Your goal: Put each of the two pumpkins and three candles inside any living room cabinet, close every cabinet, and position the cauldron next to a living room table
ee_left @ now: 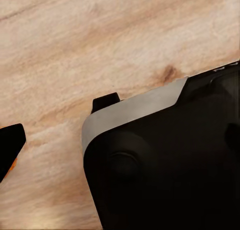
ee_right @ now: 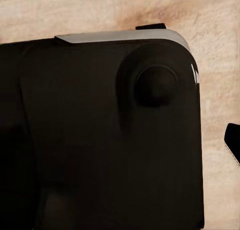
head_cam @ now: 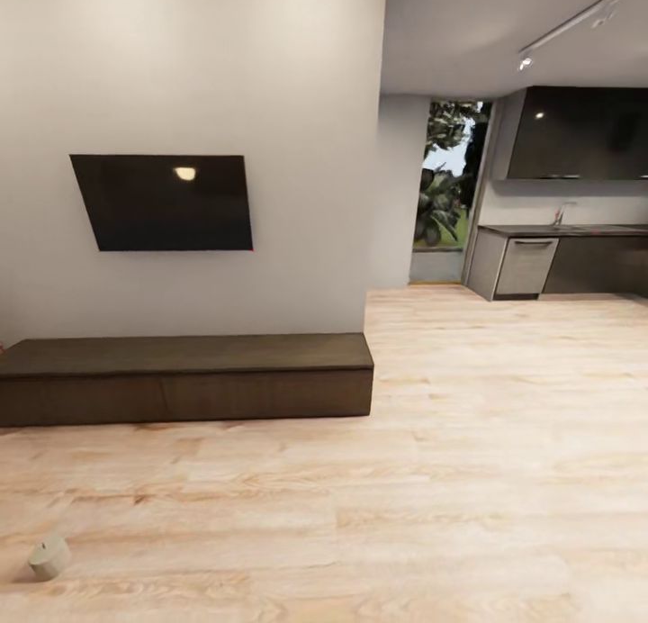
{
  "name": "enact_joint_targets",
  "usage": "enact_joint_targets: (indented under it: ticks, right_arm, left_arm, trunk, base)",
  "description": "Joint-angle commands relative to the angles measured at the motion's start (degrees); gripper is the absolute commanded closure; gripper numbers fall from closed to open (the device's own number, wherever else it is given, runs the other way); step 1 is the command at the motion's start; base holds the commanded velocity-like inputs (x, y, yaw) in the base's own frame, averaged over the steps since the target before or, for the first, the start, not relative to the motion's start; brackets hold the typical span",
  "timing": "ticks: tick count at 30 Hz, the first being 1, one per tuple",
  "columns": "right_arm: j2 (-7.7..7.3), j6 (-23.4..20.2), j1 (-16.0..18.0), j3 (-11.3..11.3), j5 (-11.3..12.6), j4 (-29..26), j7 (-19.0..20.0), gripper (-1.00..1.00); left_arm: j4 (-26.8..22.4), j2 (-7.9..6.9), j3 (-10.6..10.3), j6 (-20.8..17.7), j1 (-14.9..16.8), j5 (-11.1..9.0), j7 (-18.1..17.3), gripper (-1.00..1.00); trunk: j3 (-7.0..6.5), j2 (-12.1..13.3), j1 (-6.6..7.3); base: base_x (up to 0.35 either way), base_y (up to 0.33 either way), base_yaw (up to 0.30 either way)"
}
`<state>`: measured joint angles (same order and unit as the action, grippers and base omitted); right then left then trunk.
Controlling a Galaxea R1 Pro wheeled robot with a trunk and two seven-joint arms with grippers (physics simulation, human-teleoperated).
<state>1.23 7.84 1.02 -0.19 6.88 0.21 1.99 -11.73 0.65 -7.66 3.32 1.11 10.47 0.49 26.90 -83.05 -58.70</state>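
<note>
Dark-brown wood was what faced you: the long low cabinet (head_cam: 184,377) stood against the pale wall under the black wall-mounted screen (head_cam: 166,202), and its flat handleless fronts sat flush, so it looked closed along the whole stretch you could see. One short, stubby beige-grey candle (head_cam: 49,557) lay on the light plank floor (head_cam: 432,479), well out in front of the cabinet's left end and near the bottom-left corner of the head view. By that, you had at least this candle yet to put away; whether anything was already inside the drawers could not be told. No pumpkins and no cauldron were before you. In both wrist views the robot's own dark body hid most of the floor; dark finger tips showed at the margins, but I could not tell how far either pair of fingers stood apart.
</note>
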Motion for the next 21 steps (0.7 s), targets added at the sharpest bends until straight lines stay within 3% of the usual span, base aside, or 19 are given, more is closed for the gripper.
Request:
enact_joint_targets:
  ticks: [1, 21]
  right_arm:
    - [0.00, 0.24, 0.04, 0.01, 0.61, 0.06, 0.21, -1.00]
    - [0.04, 0.31, 0.04, 0.01, 0.67, 0.05, 0.13, -1.00]
  left_arm:
    - [0.04, 0.03, 0.01, 0.19, 0.04, 0.60, 0.05, -1.00]
    - [0.02, 0.13, -0.07, 0.19, 0.04, 0.59, 0.04, -1.00]
  trunk:
    - [0.06, -0.02, -0.03]
    - [0.06, -0.02, -0.03]
  base:
    - [0.345, 0.000, -0.001]
    - [0.345, 0.000, 0.000]
